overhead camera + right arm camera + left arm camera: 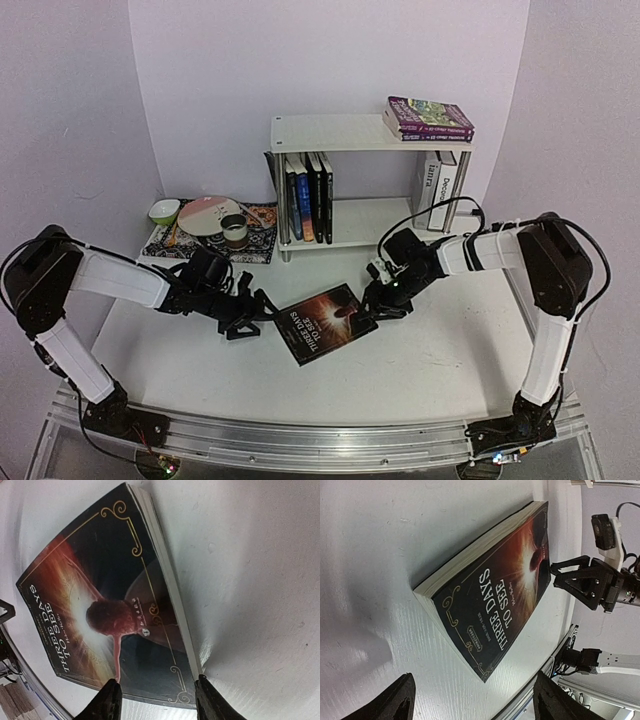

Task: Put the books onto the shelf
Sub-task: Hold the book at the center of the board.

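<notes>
The white table [430, 350] shows open surface on every side of the "Three Days to See" book [325, 322], which lies flat well in front of the shelf [330, 132]. The shelf's lower tier has a gap between its upright books [308, 195] and the ones at the right end. The left gripper [258, 315] gapes wide and empty just off the book's left corner. The right gripper [375, 305] is half-spread astride the opposite corner, its fingertips visible in the wrist view but contact unclear.
</notes>
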